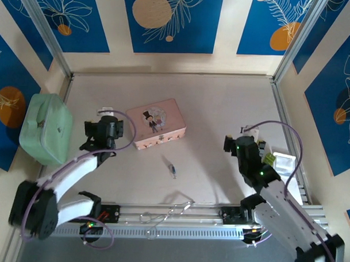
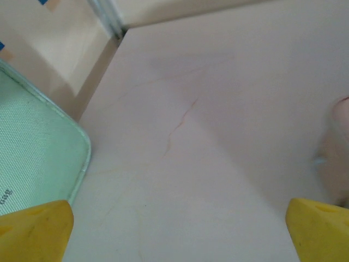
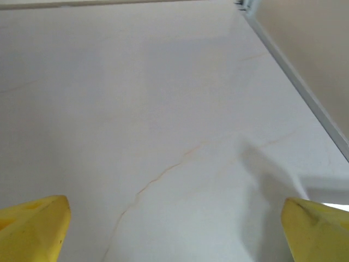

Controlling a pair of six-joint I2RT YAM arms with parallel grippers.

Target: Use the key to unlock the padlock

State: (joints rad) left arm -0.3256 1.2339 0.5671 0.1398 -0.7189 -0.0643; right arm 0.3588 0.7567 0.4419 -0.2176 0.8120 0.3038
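So, both tools were open. The left gripper point(image 2: 177, 237) had its yellow fingertips point(image 2: 35, 229) at the two bottom corners of its wrist view, jaws spread wide, with bare table point(image 2: 218, 109) between them. The right gripper point(image 3: 174, 232) was the same: jaws wide apart over plain tabletop, holding no load.

The padlock point(image 1: 172, 168) lay flat on the table near the middle in the top view, a touch toward 6 o'clock. It was tiny, with a dark blue end and a silvery bit. It was too small to tell lock from key or how the shackle stood. It sat apart from both grippers.

The pink tin point(image 1: 156, 123) sat at 11 o'clock of the padlock, near but not touching. The left gripper was at 10 o'clock of the padlock, just beside the tin's 9 o'clock side. The right gripper was at 2–3 o'clock of the padlock, well apart from it.

A mint-green case point(image 1: 45, 128) sat at the table's 9 o'clock edge against the left wall. The left wrist view caught its corner at 8 o'clock and the tin as a pink blur at 3 o'clock.

The near rail point(image 1: 218, 221) at 6 o'clock had thin wire loops point(image 1: 172, 210) lying on it, and I couldn't tell what they were. A white item point(image 1: 284, 162) lay at the 3 o'clock edge.
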